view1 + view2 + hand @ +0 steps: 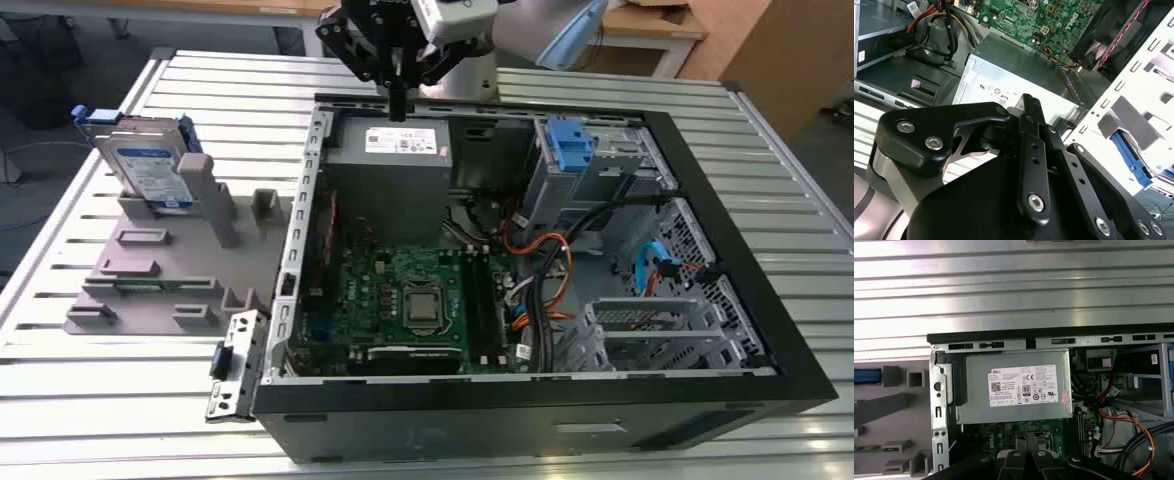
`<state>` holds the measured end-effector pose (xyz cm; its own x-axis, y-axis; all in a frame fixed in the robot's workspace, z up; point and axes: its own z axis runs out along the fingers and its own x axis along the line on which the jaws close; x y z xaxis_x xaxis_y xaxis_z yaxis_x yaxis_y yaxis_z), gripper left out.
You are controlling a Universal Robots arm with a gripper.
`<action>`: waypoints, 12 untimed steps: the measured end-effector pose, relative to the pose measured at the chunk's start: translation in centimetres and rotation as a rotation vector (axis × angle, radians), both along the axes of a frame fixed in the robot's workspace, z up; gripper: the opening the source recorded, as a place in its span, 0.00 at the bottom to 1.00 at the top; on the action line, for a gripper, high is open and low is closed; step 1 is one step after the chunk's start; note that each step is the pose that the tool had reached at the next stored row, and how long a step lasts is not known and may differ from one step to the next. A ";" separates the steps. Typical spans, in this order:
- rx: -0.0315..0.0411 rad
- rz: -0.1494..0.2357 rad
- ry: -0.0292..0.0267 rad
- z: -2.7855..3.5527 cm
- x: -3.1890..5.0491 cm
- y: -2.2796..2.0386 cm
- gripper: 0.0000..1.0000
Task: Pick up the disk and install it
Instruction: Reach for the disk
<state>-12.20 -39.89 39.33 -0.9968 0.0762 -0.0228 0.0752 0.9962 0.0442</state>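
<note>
Underneath everything, a slatted metal table [80, 400]. On it, toward the exterior view's right, an open computer case [534, 425] lying on its side with the interior facing up. At the exterior view's left, just beside the case wall, a grey holder plate [147, 275] with slots and posts.

Inside the case, a grey power-supply box [400, 160] against the far wall and a green motherboard [400, 290] nearer. At the far right corner, a metal drive cage [601, 165] with a blue clip [570, 145] on top. Loose cables [547, 250] between cage and board.

Next in size, the disk [150, 165]. Stands on edge in a slot at the far left end of the holder plate, white-and-blue label showing, blue rails along its sides. Well apart from the case and from the drive cage, and well apart from the arm's tool too. Untouched, not yet lifted.

Smallest, the gripper [398, 105]. Hangs over the far edge of the case, tips pointing down just above the power-supply box. In the second wrist view, the same gripper [1030, 102] with the box's white sticker [999, 95] just beyond the tips. Jaws pressed together, with nothing between them.

Judging from all this, no part of the task done as yet. Pick-up outstanding, with the tool over the wrong part of the scene for it. Carrying across to the case outstanding. Seating in the case outstanding as well.
</note>
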 end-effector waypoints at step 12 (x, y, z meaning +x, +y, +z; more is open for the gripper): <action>-0.0001 0.000 0.0018 0.00 -0.05 0.00 0.11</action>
<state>-12.24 -39.89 39.33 -0.9969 0.0762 -0.0211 0.0752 0.9962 0.0440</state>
